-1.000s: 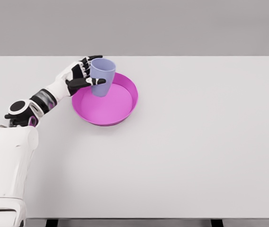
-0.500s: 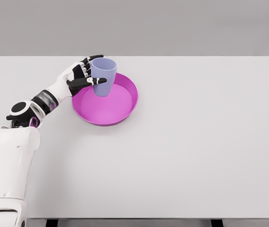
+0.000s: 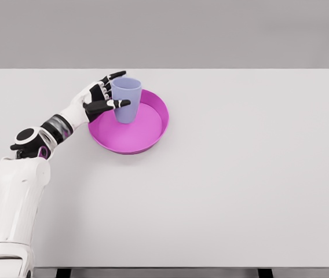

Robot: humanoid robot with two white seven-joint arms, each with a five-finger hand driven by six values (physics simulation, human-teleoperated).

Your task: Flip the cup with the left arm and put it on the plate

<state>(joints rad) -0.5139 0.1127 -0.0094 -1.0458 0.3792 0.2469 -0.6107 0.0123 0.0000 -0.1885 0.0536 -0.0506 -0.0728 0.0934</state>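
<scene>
One pale lavender plastic cup (image 3: 126, 100) is standing upright, mouth up, in the magenta round plate (image 3: 153, 134), just right of the left hand (image 3: 98, 98), whose fingers are spreading apart around it.

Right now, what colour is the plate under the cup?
The plate is bright magenta pink, clearest in the head view; the cup is pale lavender blue.

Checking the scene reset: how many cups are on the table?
1. A lavender plastic cup stands upright in the round magenta plate, at its rear left, with the left hand around it. Nothing seems hidden.
</scene>
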